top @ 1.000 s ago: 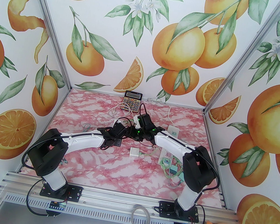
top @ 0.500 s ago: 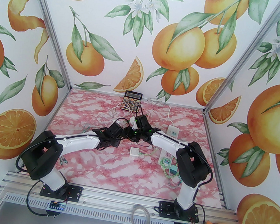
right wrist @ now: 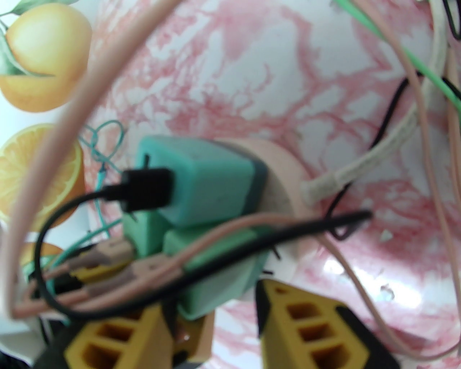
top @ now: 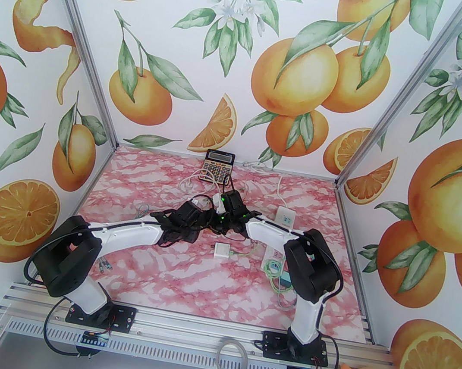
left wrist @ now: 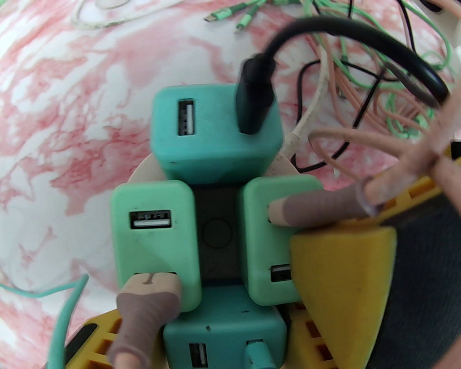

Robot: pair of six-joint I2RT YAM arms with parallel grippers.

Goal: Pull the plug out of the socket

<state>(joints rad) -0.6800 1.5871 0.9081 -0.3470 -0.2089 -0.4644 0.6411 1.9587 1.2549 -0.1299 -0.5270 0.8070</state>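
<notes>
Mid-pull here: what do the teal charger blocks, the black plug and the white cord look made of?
Teal charger blocks: matte moulded plastic, possibly rubber-coated; the surface is dull, with rounded corners and small scuff marks.
Black plug: smooth hard plastic, with a faint sheen along its edge.
White cord: probably a woven fabric sleeve, judging by its rough braided texture.

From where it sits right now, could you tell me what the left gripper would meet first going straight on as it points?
The left gripper would probably meet the nearest teal charger, between its fingers; depth is unclear.
</notes>
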